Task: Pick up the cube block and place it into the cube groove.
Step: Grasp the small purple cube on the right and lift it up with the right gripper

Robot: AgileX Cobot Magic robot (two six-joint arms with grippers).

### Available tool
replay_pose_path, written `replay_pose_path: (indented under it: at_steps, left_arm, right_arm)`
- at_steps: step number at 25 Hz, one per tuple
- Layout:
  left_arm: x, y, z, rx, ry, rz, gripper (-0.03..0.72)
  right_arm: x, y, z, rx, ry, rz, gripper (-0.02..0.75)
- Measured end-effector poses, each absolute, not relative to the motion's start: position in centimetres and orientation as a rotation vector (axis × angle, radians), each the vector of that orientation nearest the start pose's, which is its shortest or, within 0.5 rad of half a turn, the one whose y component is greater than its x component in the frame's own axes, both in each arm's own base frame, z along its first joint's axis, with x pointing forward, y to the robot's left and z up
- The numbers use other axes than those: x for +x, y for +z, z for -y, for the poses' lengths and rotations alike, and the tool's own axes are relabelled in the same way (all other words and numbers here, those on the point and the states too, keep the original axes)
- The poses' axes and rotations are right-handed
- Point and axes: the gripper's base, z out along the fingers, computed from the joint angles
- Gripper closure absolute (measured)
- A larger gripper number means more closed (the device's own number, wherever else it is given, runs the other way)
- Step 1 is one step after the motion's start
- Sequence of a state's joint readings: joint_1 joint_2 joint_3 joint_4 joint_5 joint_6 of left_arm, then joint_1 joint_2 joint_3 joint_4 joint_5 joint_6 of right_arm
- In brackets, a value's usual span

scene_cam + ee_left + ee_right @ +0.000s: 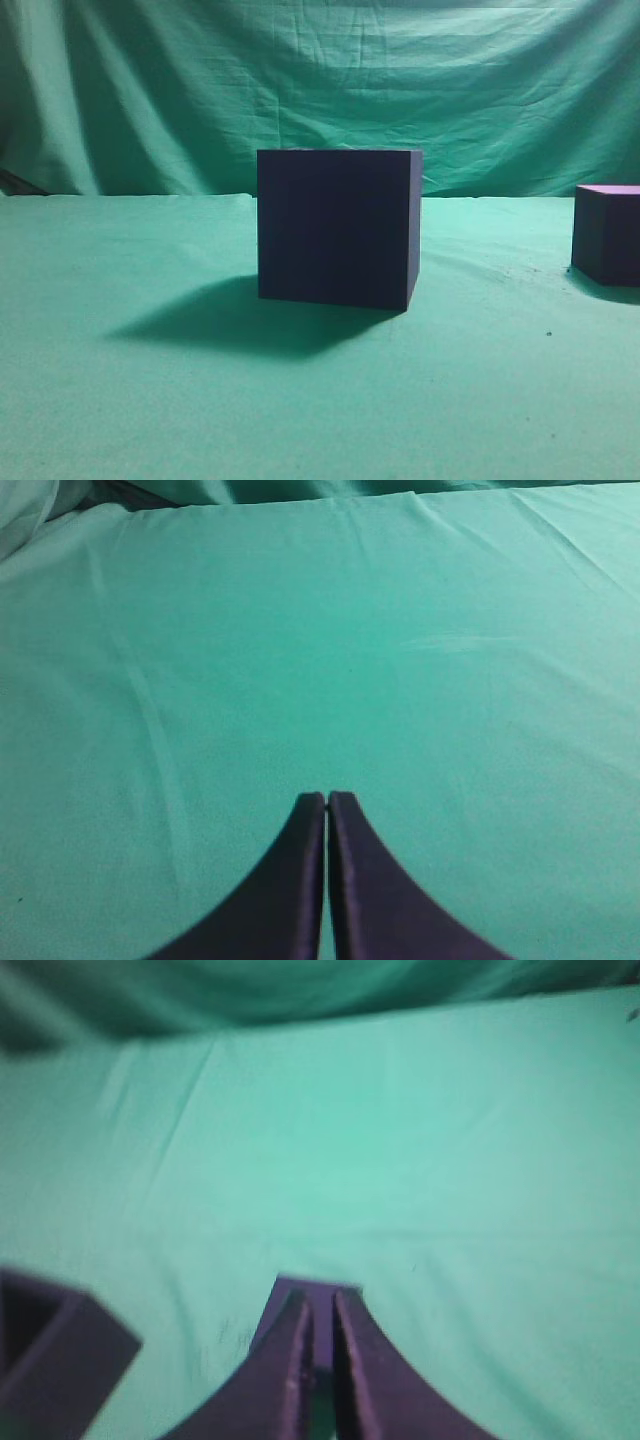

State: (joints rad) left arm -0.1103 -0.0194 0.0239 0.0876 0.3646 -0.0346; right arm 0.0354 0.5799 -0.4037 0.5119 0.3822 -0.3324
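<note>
We are looking along the green cloth at object height. The groove is sitting in the middle of the exterior frame as a plain dark square, and the block is standing at the right edge, well apart from it, its lighter top just showing.

Neither arm is showing in the exterior view. In the left wrist view our left gripper is hanging over bare cloth with its fingers pressed together, holding nothing. In the right wrist view our right gripper is nearly closed, with only a thin slit between the fingers, and empty. Just beyond its tips, at the lower middle of that frame, a purple patch is peeking out, which we are taking to be the block; the groove's open corner is filling the lower left.

So the block is lying straight ahead of the right gripper and close under it, while the left one is seeing nothing of it. We are judging the right arm the one to pick, and it is needing to open first. Being a cube, the block has no long axis to align with.
</note>
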Motion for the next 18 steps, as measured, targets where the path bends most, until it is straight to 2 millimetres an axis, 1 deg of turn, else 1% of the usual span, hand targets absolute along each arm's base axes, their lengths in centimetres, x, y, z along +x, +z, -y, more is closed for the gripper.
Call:
replay_pose_path:
  at_steps: [2,3,7,8,11,13,16,18]
  left_arm:
    - [5.2,17.3,0.3,0.124,-0.015,-1.847,0.688]
    - [5.2,17.3,0.3,0.124,-0.015,-1.847,0.688]
    - [5.2,17.3,0.3,0.124,-0.015,-1.847,0.688]
    - [5.2,17.3,0.3,0.124,-0.015,-1.847,0.688]
    - [5.2,17.3,0.3,0.124,-0.015,-1.847,0.688]
    - [5.2,17.3,0.3,0.124,-0.015,-1.847,0.688]
    - [5.2,17.3,0.3,0.124,-0.015,-1.847,0.688]
    - [5.2,17.3,0.3,0.124,-0.015,-1.847,0.688]
  right_arm:
    - [12.7,27.9,-2.6,-0.124,0.298,-2.104,0.692]
    - [13.2,28.3,-2.8,-0.174,0.308,-2.153,0.738]
    - [16.0,29.3,-3.9,-0.295,0.369,-2.347,0.738]
    - [16.7,29.2,-4.3,-0.329,0.369,-2.404,0.738]
    - [18.8,29.3,-5.4,-0.370,0.296,-2.561,0.738]
    - [20.1,28.9,-6.0,-0.368,0.194,-2.664,0.738]
    - [21.7,28.5,-6.8,-0.337,0.084,-2.747,0.738]
    - [22.5,28.1,-7.4,-0.335,0.066,-2.779,0.738]
